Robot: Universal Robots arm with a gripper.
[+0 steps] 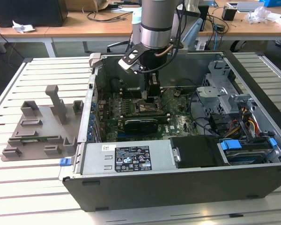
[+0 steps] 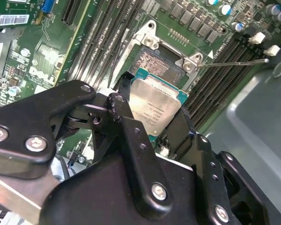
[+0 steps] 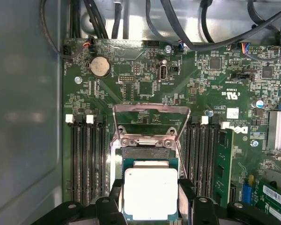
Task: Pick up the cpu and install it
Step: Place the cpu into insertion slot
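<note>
**CPU clamped in the gripper, at the socket**

Gripper (image 1: 152, 99) is down inside the open computer case (image 1: 178, 187), its black fingers (image 2: 131, 136) closed on two opposite edges of the cpu (image 3: 151, 193). Chip's a flat square w/ a shiny silver lid, fine print on top and a thin teal-green rim round it. It sits partly across the open socket (image 2: 155, 65) on the motherboard (image 3: 145, 84), memory slots (image 3: 84, 159) either side. Can't tell if it touches the socket. Grey tray (image 1: 37, 126) lies on the table (image 1: 37, 187), exterior view's left.

Exterior view overlooks case (image 1: 178, 187); both wrist views, seemingly close, share socket (image 3: 150, 140) (image 2: 157, 63).
</note>
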